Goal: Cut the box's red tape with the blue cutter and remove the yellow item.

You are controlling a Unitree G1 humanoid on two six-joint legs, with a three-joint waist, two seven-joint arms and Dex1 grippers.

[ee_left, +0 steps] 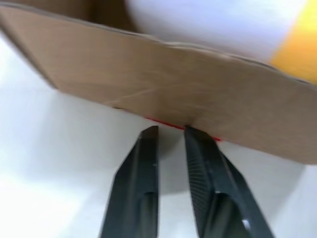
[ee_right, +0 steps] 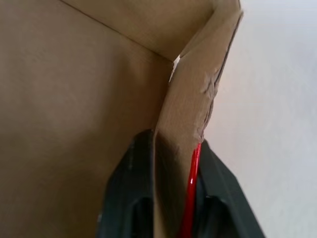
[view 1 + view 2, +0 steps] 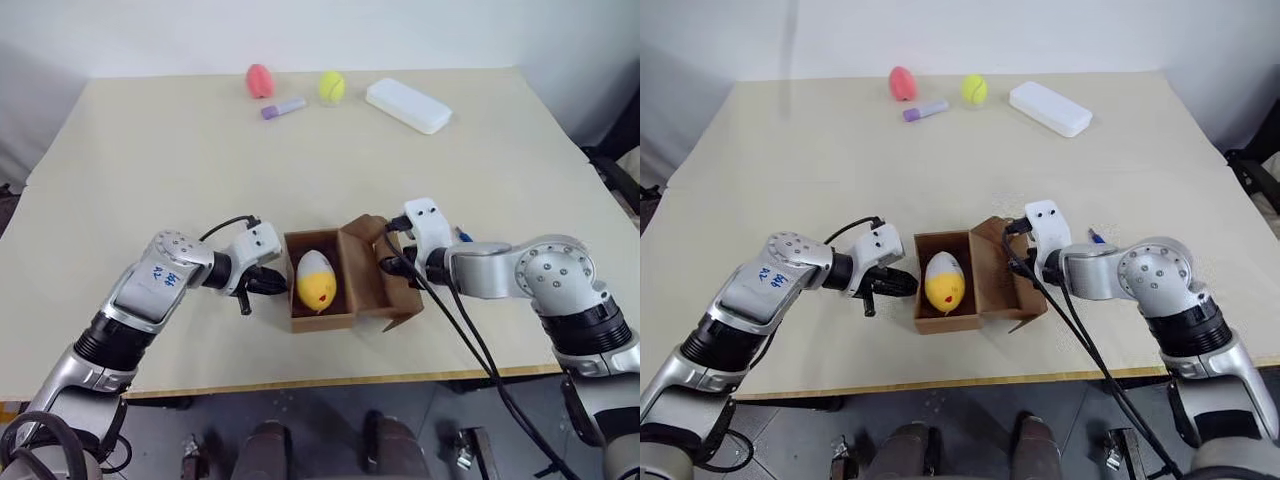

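Right wrist view has the right gripper (image 2: 173,163) pinching a box (image 3: 345,290) flap; left gripper (image 1: 171,134), slightly parted and empty, could shove the carton near the table's (image 3: 150,150) front edge

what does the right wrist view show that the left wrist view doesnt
Right wrist view: two black fingers astride an upright cardboard flap, with a strip of red tape on the flap's outer face. Left wrist view: two fingers slightly apart, empty, tips at the outside wall of the box, and a white and yellow item inside. Both: brown cardboard, red tape, pale table.
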